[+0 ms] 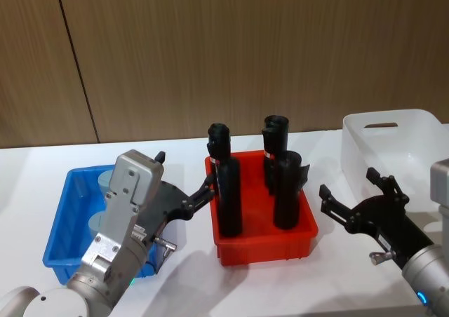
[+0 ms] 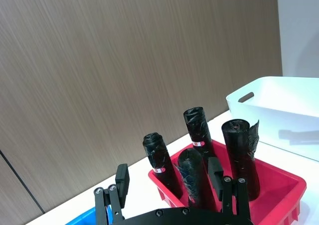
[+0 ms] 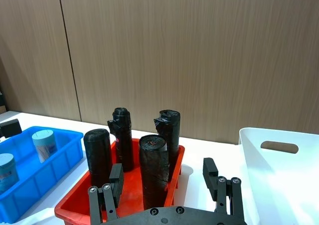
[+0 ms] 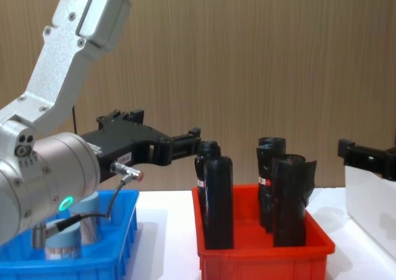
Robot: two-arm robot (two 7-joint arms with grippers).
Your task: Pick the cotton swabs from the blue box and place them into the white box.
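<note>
Two cotton swabs (image 3: 44,144) stood upright in the blue box (image 1: 56,226), at the robot's left side, and none was in the white box (image 1: 365,156) at the far right. Between both boxes was a red bin (image 1: 266,250) with four tall rolls of black plastic bags.

The left gripper (image 1: 186,170) hovered above the gap between the blue box and the red bin, its fingers spread apart and holding nothing, pointing toward the red bin. The right gripper (image 1: 347,181) hung over the table between the red bin and the white box, also spread wide and empty.

I judged that the grasp was not yet begun. The danger was mostly in the way across: the black rolls were high, so a jar carried low could strike them and tip them over. Also the jars were smooth and round, so a grip too near the lid could let one slip. One finger could also catch the blue box's rim when descending.
</note>
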